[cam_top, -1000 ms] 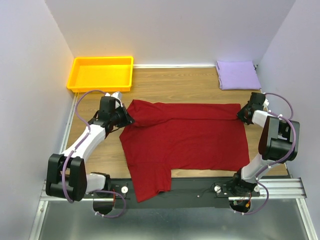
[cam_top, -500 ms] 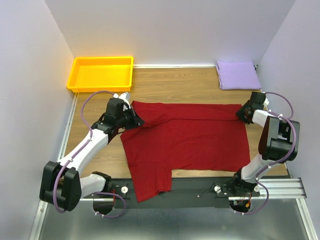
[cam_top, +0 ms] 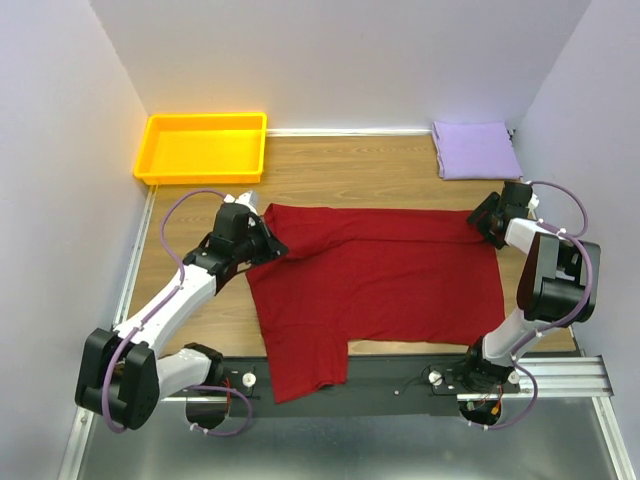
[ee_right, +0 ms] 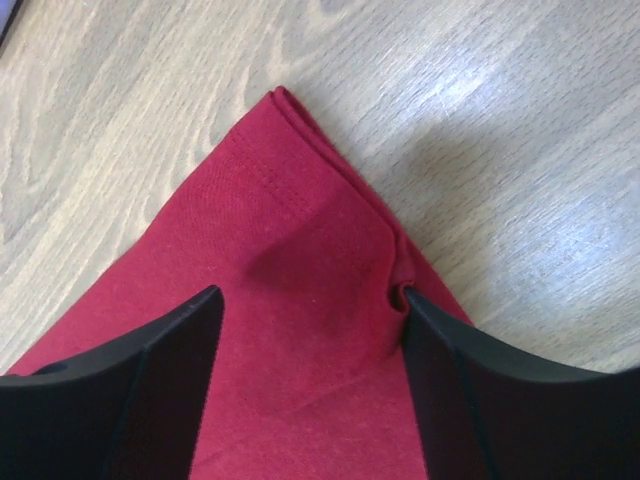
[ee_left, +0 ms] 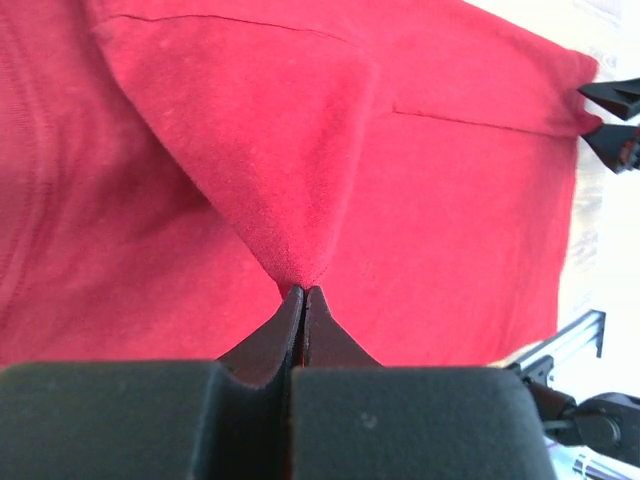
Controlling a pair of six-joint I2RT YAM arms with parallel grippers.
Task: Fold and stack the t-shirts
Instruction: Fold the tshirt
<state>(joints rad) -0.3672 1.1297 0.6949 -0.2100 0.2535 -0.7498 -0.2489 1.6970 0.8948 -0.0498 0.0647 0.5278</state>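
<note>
Currently my left hand (ee_left: 303, 298) is clenched on a pinch of the red t-shirt (cam_top: 400, 285), spread on the table (cam_top: 340, 170); my right hand (ee_right: 308, 305) straddles its corner, released. Risk: the unheld corner drags, skewing the fold.

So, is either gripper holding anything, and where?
Left gripper pinches the red t-shirt by a fold at its far left corner. Right gripper sits open over the far right corner, holding nothing.
</note>
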